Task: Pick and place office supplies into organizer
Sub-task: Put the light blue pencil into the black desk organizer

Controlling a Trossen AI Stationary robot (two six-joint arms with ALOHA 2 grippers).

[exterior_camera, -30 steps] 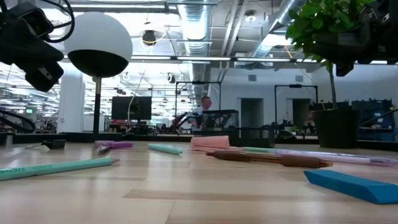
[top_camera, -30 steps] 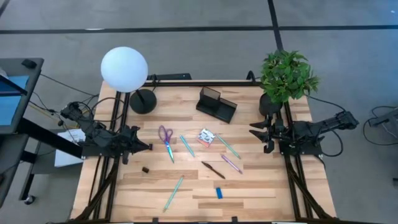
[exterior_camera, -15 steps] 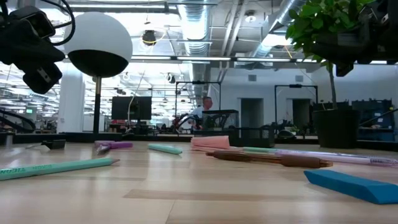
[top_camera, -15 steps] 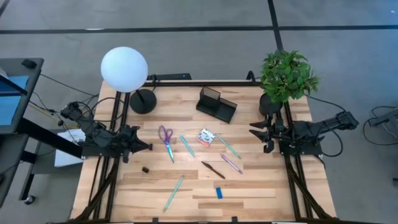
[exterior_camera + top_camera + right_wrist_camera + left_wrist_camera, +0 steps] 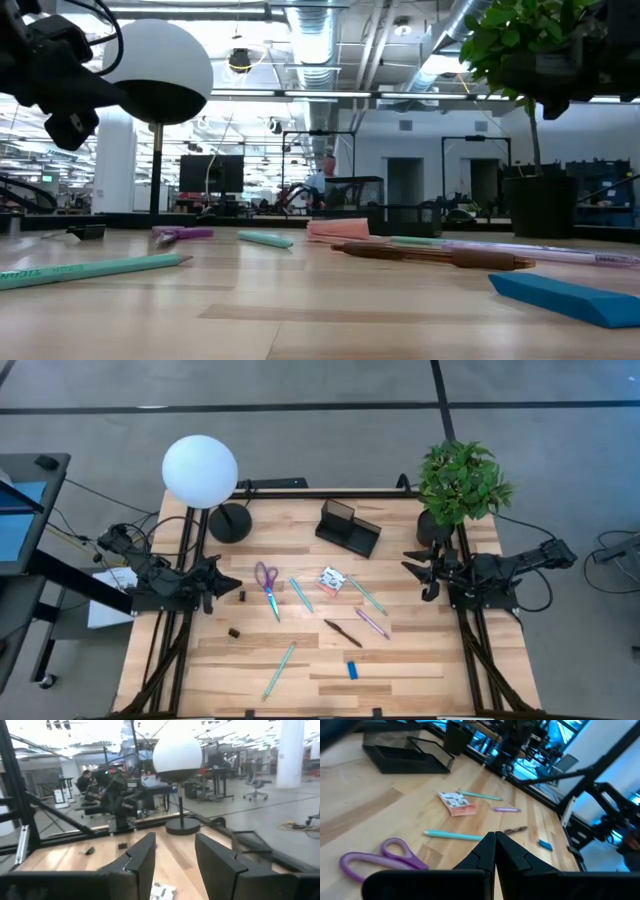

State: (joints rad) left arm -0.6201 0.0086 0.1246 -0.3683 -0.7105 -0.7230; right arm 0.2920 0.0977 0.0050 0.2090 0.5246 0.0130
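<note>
Organizer (image 5: 349, 526) empty; scissors (image 5: 267, 582), pens (image 5: 300, 594), packet (image 5: 332, 580) all loose on bench (image 5: 300, 660) before it. Left pincer (image 5: 240, 596) clenched, right pincer (image 5: 412, 566) parted; neither holds anything.

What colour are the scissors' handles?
Purple; the scissors show best in the left wrist view.

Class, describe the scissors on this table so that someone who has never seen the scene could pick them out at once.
Start at the white globe lamp at the table's far left corner. Coming toward the near edge from its round black base, you reach the scissors, lying flat just left of a teal pen. They alone have purple loop handles; everything nearby is a thin straight stick, a small packet or a small black block.
</note>
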